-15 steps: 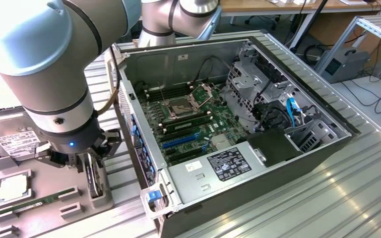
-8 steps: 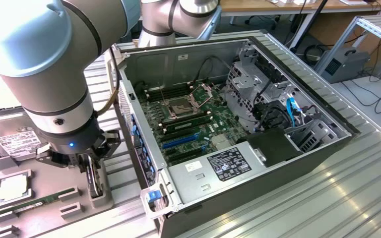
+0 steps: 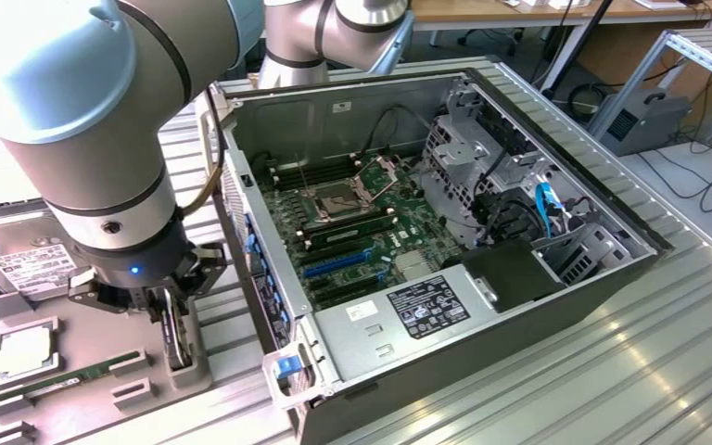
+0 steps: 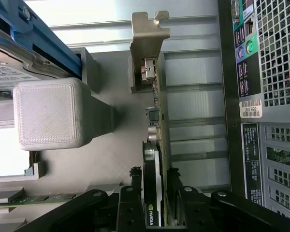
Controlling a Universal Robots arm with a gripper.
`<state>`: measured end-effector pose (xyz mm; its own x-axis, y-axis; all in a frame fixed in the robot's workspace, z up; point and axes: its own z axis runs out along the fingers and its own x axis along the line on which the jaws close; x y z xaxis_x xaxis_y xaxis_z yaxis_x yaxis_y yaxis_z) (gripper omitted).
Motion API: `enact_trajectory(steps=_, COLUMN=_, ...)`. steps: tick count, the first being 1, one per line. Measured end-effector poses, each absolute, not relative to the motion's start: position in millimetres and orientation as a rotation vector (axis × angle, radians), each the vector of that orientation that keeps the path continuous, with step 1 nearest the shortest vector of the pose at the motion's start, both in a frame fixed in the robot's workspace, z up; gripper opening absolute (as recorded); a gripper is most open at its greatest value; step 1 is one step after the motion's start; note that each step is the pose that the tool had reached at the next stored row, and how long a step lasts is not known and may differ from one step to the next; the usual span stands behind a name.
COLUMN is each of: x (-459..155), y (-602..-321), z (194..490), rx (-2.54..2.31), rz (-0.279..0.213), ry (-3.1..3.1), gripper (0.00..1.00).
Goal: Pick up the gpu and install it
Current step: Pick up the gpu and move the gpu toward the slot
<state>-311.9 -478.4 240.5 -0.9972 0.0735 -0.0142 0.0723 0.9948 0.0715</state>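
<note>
Grey tray (image 4: 106,164), end effector (image 4: 154,188) tight on gpu (image 4: 160,130)

Dull silver metal bracket (image 4: 149,38) on gpu (image 4: 152,193), grainy grey plastic block (image 4: 50,113), shiny ribbed metal table (image 3: 629,371)

I log my arm (image 3: 84,139) as fat silver-grey tubes with black joint bands, one blue light (image 3: 133,272) lit; the gripper (image 4: 154,212) is black, bolted linkages.

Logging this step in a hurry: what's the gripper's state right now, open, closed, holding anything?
Gripper: closed on the gpu, one finger on each face of the card.
</note>
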Motion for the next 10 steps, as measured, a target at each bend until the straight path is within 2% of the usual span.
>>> enact_trajectory(steps=3, x=-311.9, y=-478.4, z=240.5, rx=0.114, rz=0.111, ry=3.121, gripper=0.33)
enact_trajectory(steps=4, x=-311.9, y=-478.4, z=240.5, rx=0.114, rz=0.111, ry=3.121, gripper=0.27)
enact_trajectory(steps=10, x=-311.9, y=-478.4, z=240.5, rx=0.114, rz=0.111, ry=3.121, gripper=0.27)
